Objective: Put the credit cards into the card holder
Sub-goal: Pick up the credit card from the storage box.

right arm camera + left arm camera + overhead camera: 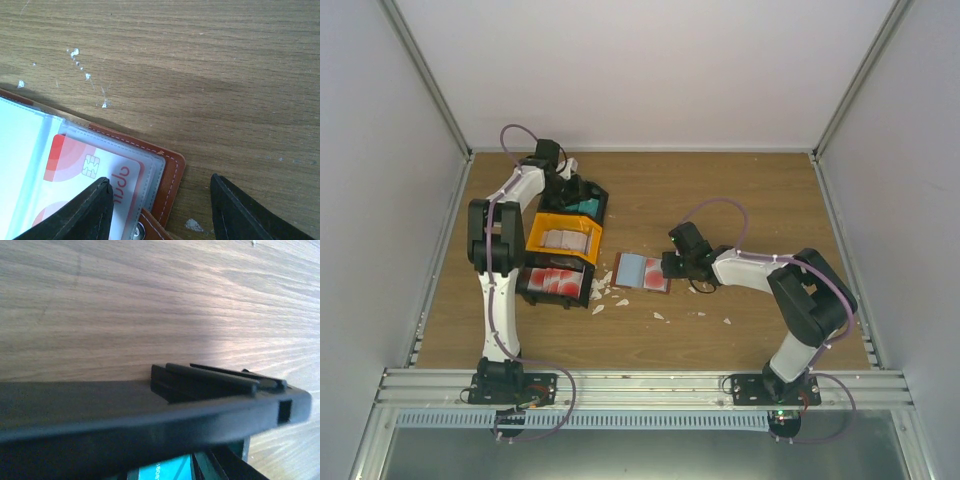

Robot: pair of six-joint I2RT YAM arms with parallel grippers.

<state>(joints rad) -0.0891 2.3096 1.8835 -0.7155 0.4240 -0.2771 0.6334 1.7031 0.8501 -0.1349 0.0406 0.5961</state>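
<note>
The card holder [642,272] lies open at the table's middle, brown leather [172,175] with clear sleeves. One sleeve holds a red-and-white credit card [85,160]. My right gripper [667,266] is open at the holder's right edge, its midpoint [160,210] over the corner; one finger is above the sleeved card, the other above bare wood. My left gripper [578,192] hangs over the tray's far compartment, where teal cards [583,207] lie. In the left wrist view a black tray wall [150,410] hides the fingers, and a strip of teal card [165,471] shows below it.
The black-and-orange tray [542,232] stands left of the holder, with red cards [555,282] in its near compartment and pale ones [565,240] in the middle. Small white scraps [600,295] are scattered on the wood around the holder. Grey walls enclose the table.
</note>
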